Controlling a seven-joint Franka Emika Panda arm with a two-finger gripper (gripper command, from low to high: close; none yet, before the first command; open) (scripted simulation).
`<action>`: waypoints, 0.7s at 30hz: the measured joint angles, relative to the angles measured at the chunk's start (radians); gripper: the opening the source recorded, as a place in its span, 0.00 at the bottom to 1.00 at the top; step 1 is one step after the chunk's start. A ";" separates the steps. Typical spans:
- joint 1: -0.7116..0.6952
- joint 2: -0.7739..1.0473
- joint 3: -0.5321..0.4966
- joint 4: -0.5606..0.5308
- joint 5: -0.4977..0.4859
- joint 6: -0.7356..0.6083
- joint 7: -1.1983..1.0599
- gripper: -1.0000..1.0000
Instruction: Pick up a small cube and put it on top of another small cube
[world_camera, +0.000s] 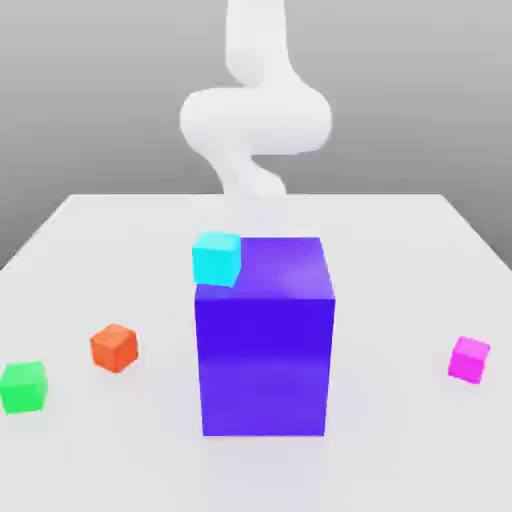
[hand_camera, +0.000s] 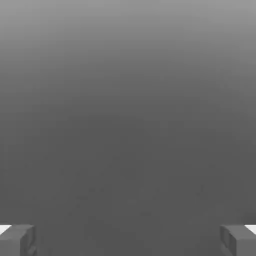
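1. A large blue-violet block (world_camera: 265, 340) stands upright near the middle of the white table (world_camera: 400, 260); everything below is placed by it.
2. A small cyan cube (world_camera: 217, 258) rests on the block's top face, at the front corner on the exterior view's left, tilted a little and slightly overhanging that corner.
3. The small magenta-pink cube (world_camera: 469, 359) sits on the table well apart from the block, off toward the exterior view's right, roughly level with the block's lower half – nothing touches it.
4. An orange cube (world_camera: 114, 348) lies on the table to the exterior view's left of the block, apart from it.
5. A green cube (world_camera: 23, 387) lies farther out on that same side, beyond the orange one and a bit nearer the camera.
6. The white arm (world_camera: 255, 115) rises behind the block, blurred, its bulky bend above and beyond the block's top.
7. In the hand view the gripper (hand_camera: 128, 240) is spread wide – one grey fingertip (hand_camera: 17, 240) shows at each lower corner, far apart, with only plain grey backdrop between them and nothing held.
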 joint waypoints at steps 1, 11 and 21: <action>0.021 0.039 0.016 -0.016 0.006 0.021 -0.008 0.50; 0.208 0.399 0.198 -0.164 0.026 0.221 -0.052 0.50; 0.412 0.773 0.361 -0.311 -0.122 0.417 0.024 0.50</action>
